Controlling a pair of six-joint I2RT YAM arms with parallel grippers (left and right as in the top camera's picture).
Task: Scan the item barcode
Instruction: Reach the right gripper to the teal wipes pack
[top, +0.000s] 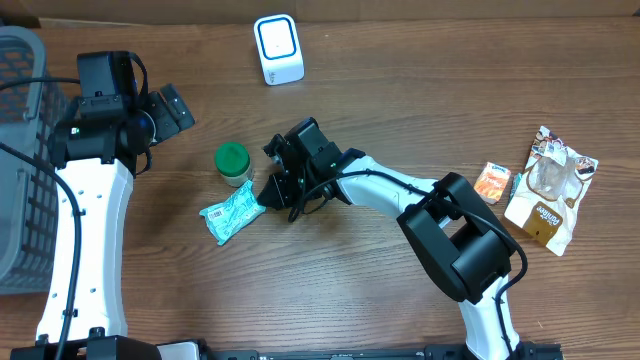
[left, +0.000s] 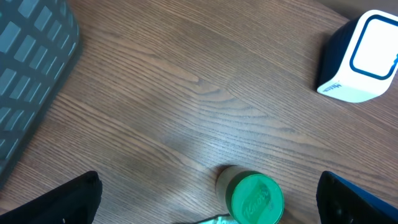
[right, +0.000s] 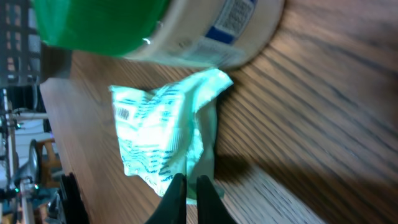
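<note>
My right gripper (right: 188, 186) was clenched, its two fingertips pressed together on the near edge of the pale green packet (right: 158, 134), pinching the thin wrapper while it lay flat on the wooden table (top: 400, 90). A small barcode (right: 124, 113) showed on the packet's upturned face, at the end away from my fingers. The packet lay just beside the green-lidded jar (top: 233, 162), one crumpled corner reaching up to the jar's base, and my right wrist hung low on the other side of that corner, close to the jar but apart from it. The jar stood upright with its lid on. My left gripper (left: 208, 180) was spread wide and held nothing, hovering above the table short of the jar, with the jar's lid in view between its fingers. Beyond the jar, toward the far edge of the table, stood the white scanner (top: 278, 48) with its blue-rimmed window facing up. A grey basket (top: 20, 150) sat well off from the jar, past my left arm. Far from the jar on my right arm's side lay a small orange packet (top: 492, 183) and, just beside it, a brown and white bag (top: 550, 190).
</note>
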